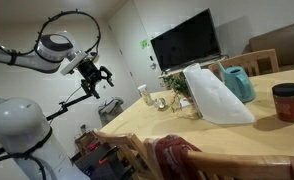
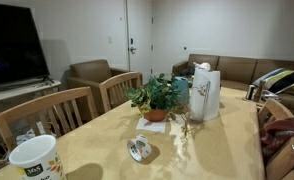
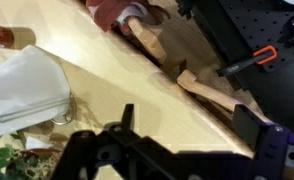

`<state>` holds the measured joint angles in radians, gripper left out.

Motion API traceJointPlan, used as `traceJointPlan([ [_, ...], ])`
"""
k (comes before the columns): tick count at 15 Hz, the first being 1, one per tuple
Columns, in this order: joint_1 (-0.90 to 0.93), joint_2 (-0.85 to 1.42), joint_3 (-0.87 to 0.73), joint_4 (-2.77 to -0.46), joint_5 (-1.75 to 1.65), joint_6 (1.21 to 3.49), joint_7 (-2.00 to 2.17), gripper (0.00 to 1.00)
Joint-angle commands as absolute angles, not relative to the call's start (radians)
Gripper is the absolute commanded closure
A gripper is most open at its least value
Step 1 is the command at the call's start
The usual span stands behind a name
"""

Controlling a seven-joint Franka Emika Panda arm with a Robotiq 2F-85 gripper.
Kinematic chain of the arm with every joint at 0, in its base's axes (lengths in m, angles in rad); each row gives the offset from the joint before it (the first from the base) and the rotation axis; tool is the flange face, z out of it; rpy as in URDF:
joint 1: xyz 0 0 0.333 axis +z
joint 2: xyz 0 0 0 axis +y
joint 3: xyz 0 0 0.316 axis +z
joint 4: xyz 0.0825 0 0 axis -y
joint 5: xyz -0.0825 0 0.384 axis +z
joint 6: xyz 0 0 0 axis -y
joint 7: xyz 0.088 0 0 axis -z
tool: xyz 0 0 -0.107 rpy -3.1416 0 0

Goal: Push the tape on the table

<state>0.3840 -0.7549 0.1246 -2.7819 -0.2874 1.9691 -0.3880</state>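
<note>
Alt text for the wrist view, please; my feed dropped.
The open gripper hangs above the light wooden table at its edge, nothing between its jaws. A paper towel roll and plant leaves sit at left; a wooden chair stands beyond.

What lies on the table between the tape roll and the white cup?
Nothing: in an exterior view, the table is bare between the tape roll and the white cup.

In an exterior view the tape [image 2: 139,150] lies on the surface [image 2: 92,140] before the plant [image 2: 157,96], a cup [image 2: 35,160] left of it.
</note>
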Motion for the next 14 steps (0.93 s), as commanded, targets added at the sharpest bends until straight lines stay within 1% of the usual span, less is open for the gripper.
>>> traceJointPlan([
  [1,0.444,-0.710,0.137,-2.780,-0.292,2.012,-0.506,0.00],
  [2,0.414,-0.732,0.137,-2.780,-0.283,1.990,-0.454,0.00],
  [6,0.417,-0.725,0.140,-2.780,-0.282,1.990,-0.454,0.00],
  [7,0.416,-0.735,0.107,-2.780,-0.269,2.020,-0.480,0.00],
  [8,0.446,-0.729,0.056,-2.780,-0.239,2.052,-0.572,0.00],
  [14,0.507,-0.692,0.001,-2.779,-0.152,2.117,-0.905,0.00],
])
